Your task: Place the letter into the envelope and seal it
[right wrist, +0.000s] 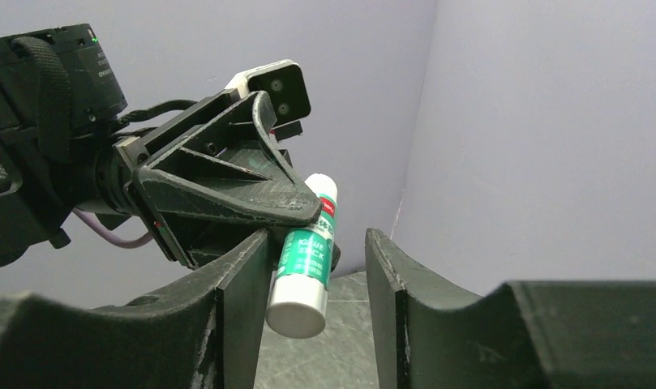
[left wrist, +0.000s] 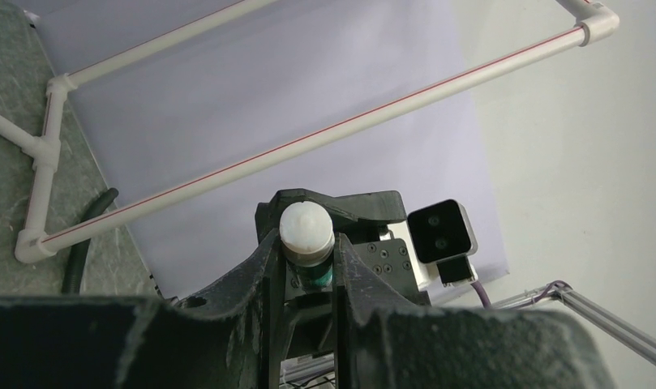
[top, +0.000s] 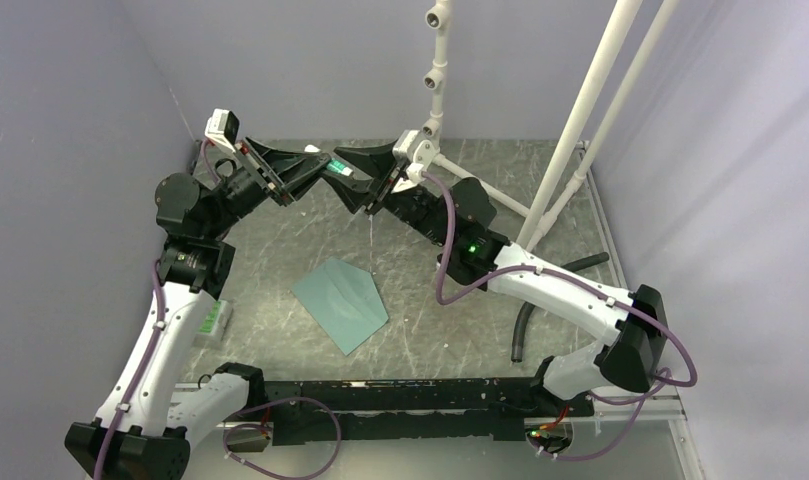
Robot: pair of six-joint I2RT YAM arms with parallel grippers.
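Right fingers (right wrist: 235,308) apart, straddling the white end of the glue stick (right wrist: 306,259) that the left fingers (right wrist: 227,190) clamp mid-air, stick axis running arm to arm; envelope (top: 342,303) flat on surface (top: 430,330) well below both, letter not visible.

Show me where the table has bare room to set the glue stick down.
Bare table lies between the envelope and the black hose, and also just behind the envelope. Crowded: the right side, with the hose and white pipe frame, and the packet by the left arm.
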